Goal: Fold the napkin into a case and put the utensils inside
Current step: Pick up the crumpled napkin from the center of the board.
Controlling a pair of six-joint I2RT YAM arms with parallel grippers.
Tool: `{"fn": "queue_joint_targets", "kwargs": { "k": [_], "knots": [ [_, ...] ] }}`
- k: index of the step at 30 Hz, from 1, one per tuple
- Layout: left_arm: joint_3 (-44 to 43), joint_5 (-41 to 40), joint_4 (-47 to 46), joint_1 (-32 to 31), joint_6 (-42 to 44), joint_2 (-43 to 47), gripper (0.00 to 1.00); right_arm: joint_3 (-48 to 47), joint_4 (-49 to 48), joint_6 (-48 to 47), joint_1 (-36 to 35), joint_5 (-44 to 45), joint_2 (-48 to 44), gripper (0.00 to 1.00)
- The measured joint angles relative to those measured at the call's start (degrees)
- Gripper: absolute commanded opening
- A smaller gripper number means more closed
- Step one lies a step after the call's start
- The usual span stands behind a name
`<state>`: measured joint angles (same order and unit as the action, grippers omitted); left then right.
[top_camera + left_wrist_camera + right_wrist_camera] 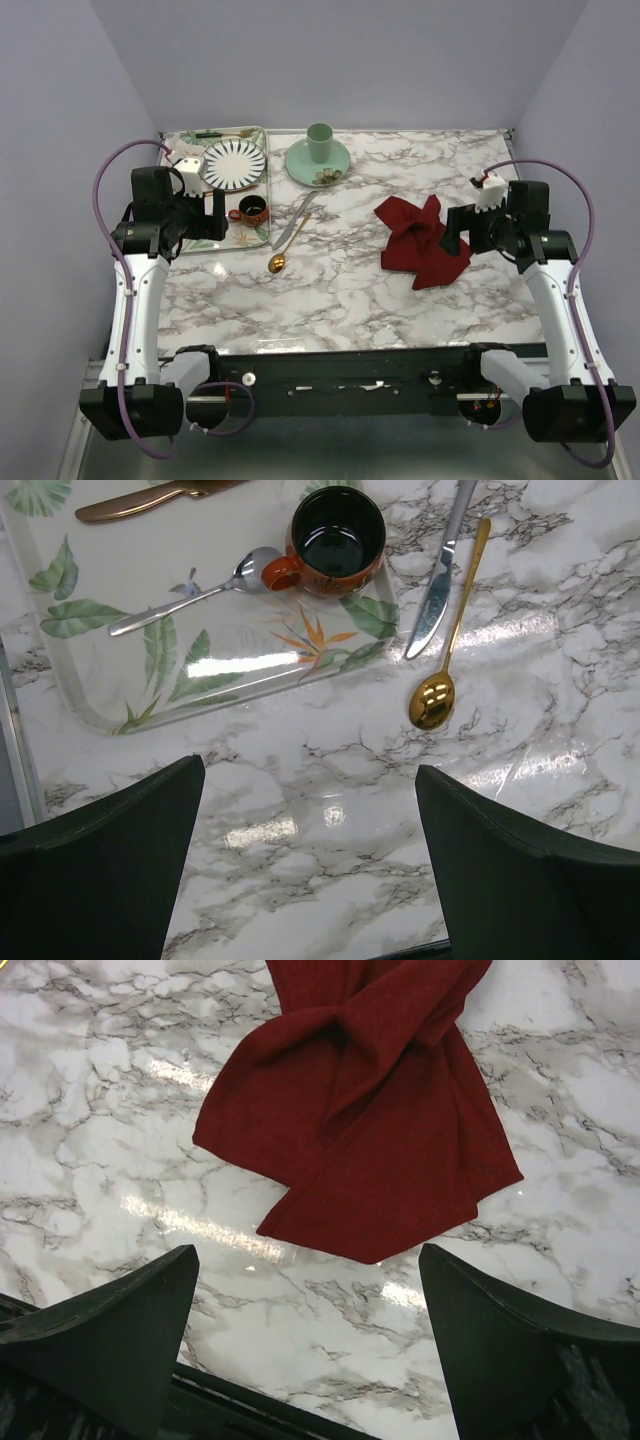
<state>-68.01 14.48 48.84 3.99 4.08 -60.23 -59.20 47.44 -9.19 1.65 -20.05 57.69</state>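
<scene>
Left gripper [310, 772] gapes wide, empty. Knife [440, 575] and spoon [432, 700] lie side by side just ahead, thin and probably slick, so pinch the handles. Further right, napkin [370, 1130] lies crumpled, soft, light: best grabbed by a corner. Right gripper [308, 1255] hangs wide and empty beside it.

Tray [230, 670] w/ mug [337, 535], plate [233, 163]; green cup [320, 142].

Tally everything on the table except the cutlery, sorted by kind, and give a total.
Cups: 2 (green cup, small brown cup)
Plates: 2 (striped plate, green plate)
Trays: 1 (leaf-print tray)
Napkins: 1 (dark red napkin)
Total: 6
</scene>
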Motion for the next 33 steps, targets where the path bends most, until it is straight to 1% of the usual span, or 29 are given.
{"fn": "queue_joint_targets", "kwargs": {
  "k": [4, 16, 21, 26, 29, 30, 31, 32, 33],
  "knots": [
    [-0.8, -0.3, 0.1, 0.0, 0.3, -1.4, 0.99, -3.4, 0.4, -0.3, 0.0, -0.3, 4.8, 1.0],
    [-1.5, -2.1, -0.9, -0.8, 1.0, -3.7, 0.99, -11.8, 0.2, 1.1, -0.1, -0.6, 25.3, 1.0],
    [-1.5, -2.3, -1.7, -1.5, 0.8, -4.4, 0.99, -13.8, 0.1, 2.1, -0.1, -0.9, 31.1, 1.0],
    [-1.5, -2.3, -2.5, -2.3, 0.0, -5.4, 0.99, -16.9, -0.4, 3.6, -0.1, -1.9, 37.7, 0.95],
    [-1.5, -2.3, -2.8, -2.4, -0.9, -5.6, 0.99, -19.6, -0.8, 4.8, -0.1, -2.8, 41.9, 0.84],
    [-1.6, -2.3, -2.9, -2.4, -1.0, -5.6, 0.99, -20.3, -0.9, 5.1, -0.1, -3.0, 42.9, 0.75],
    [-1.5, -2.3, -3.0, -2.5, -1.1, -5.6, 0.99, -21.4, -1.1, 5.5, -0.1, -3.4, 44.3, 0.69],
    [-1.5, -2.3, -3.2, -2.6, -1.3, -5.6, 0.99, -22.1, -1.3, 5.9, -0.1, -3.8, 45.2, 0.6],
    [-1.5, -2.3, -3.3, -2.7, -1.4, -5.6, 0.99, -23.2, -1.4, 6.3, -0.1, -4.5, 46.7, 0.43]
  ]
}}
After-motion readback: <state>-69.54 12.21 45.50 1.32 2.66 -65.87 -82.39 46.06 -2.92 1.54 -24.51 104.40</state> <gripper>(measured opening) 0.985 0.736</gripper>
